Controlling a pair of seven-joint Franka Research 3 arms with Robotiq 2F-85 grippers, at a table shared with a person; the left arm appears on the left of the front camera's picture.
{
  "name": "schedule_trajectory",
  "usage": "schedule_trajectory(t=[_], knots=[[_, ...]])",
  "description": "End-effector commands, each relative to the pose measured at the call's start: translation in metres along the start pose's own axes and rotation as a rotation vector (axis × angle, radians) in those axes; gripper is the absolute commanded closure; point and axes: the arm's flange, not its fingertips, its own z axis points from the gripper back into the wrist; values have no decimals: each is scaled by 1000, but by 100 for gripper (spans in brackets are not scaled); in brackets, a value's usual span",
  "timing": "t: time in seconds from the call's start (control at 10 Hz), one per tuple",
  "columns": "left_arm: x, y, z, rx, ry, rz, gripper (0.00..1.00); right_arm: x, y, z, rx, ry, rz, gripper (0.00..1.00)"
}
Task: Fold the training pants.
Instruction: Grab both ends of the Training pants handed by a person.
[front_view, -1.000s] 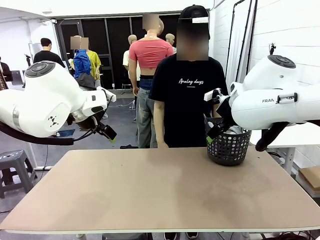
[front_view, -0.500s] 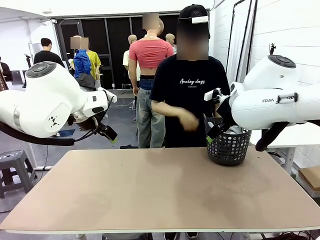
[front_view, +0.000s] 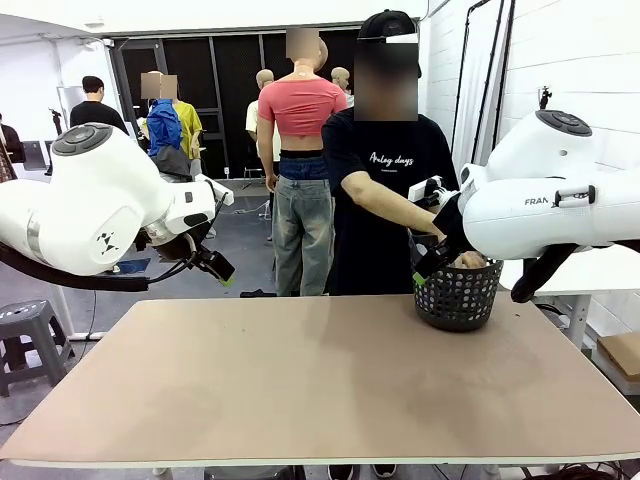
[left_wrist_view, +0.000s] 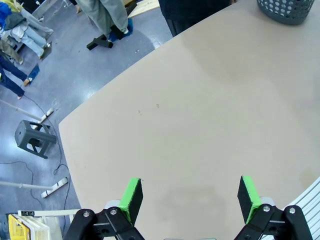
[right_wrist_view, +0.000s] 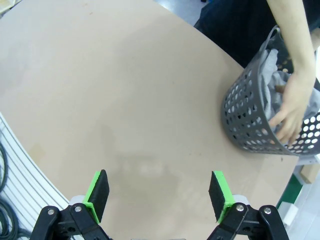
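The left gripper (left_wrist_view: 190, 196) and right gripper (right_wrist_view: 160, 192) hover wide open and empty above the table (right_wrist_view: 140, 85) because the pants (right_wrist_view: 273, 64) lie in the basket (right_wrist_view: 245, 125), where a hand (right_wrist_view: 291, 109) reaches.

- The table (front_view: 320, 390) is seen in plain tan.
- The basket (right_wrist_view: 250, 125) is dark grey and patterned with rows of round holes.
- The pants (right_wrist_view: 274, 65) are shown in light grey.
- The left gripper (left_wrist_view: 190, 197) and right gripper (right_wrist_view: 160, 192) are black, with pads (left_wrist_view: 131, 197) coloured bright green.
- The left arm (front_view: 90, 200) and right arm (front_view: 550, 200) are white.
- The shirt (front_view: 385, 190) is black, printed in white.
- The stool (left_wrist_view: 32, 139) is grey.
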Motion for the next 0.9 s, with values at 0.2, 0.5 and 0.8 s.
schedule_trajectory(t=[0.2,0.5,0.8], knots=[[1,2,-1,-4,0,-14,0,0,-1,-1,1,1,-1,0],[1,2,-1,-4,0,-14,0,0,-1,-1,1,1,-1,0],[1,2,-1,-4,0,-14,0,0,-1,-1,1,1,-1,0]])
